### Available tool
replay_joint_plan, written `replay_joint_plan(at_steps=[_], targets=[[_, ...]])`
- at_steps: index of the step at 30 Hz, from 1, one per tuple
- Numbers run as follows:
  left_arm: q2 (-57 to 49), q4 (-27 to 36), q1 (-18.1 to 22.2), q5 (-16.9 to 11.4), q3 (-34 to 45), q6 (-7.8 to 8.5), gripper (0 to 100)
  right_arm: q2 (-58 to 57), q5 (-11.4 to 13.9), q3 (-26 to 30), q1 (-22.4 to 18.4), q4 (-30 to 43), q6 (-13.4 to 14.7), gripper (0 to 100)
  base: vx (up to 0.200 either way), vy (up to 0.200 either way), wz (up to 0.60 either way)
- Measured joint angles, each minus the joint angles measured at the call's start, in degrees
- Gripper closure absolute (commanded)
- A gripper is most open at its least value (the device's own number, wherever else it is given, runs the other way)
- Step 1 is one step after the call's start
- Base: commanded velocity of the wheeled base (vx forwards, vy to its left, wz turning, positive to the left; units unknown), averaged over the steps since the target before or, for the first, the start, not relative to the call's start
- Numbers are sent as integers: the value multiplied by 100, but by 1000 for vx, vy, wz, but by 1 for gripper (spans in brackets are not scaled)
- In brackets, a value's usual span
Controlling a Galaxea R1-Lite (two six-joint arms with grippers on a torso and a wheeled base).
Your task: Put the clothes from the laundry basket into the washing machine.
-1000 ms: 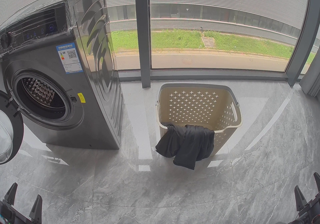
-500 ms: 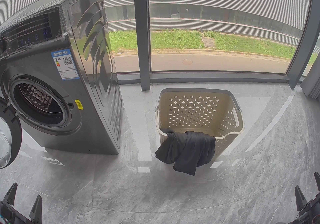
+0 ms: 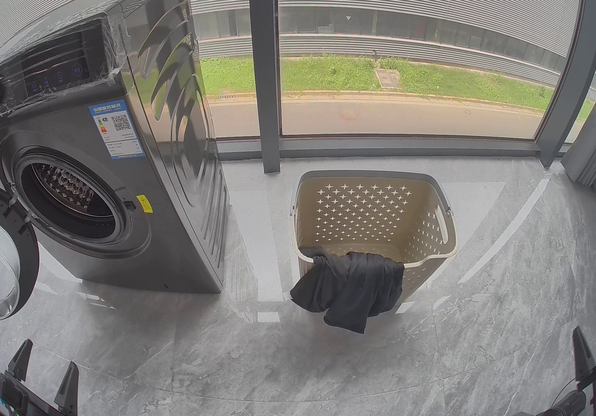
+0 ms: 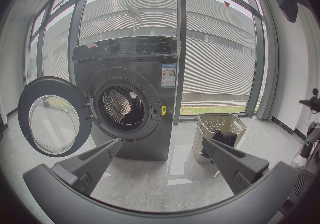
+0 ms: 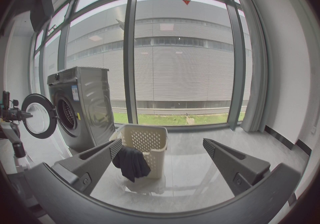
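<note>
Bare marble floor [image 3: 261, 355] separates the washing machine [image 3: 161, 125] and the laundry basket [image 3: 366, 212]. The machine's door [image 3: 18, 262] hangs swung open beside the unblocked drum mouth [image 3: 71, 200]. A dark garment [image 3: 351, 290] drapes over the basket's near rim; its top is open.

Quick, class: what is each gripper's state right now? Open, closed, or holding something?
The left gripper: open, holding nothing.
The right gripper: open, holding nothing.

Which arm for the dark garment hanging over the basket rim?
Right, probably: the dark garment on the beige plastic laundry basket lies nearer the open right gripper; the left gripper faces the grey washing machine.
</note>
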Motion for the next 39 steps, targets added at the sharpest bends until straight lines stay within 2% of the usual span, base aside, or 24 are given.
replay_joint_plan(at_steps=[5, 11, 16, 28, 35, 39], targets=[[0, -2, 5, -2, 0, 5, 0, 610, 457, -645, 115, 177, 7, 0, 0, 0, 0], [0, -2, 5, -2, 0, 13, 0, 1977, 1091, -968, 355, -102, 7, 0, 0, 0, 0], [0, -2, 0, -4, 0, 13, 0, 3309, 1326, -1091, 727, -652, 24, 0, 120, 0, 0], [0, -2, 0, -6, 0, 18, 0, 6710, 1240, -1337, 1782, -2569, 463, 0, 0, 0, 0], [0, -2, 5, -6, 0, 13, 0, 8692, 963, -1642, 2239, -3565, 691, 0, 0, 0, 0], [0, -2, 5, -4, 0, 11, 0, 9830, 724, -1987, 2462, -4057, 852, 0, 0, 0, 0]])
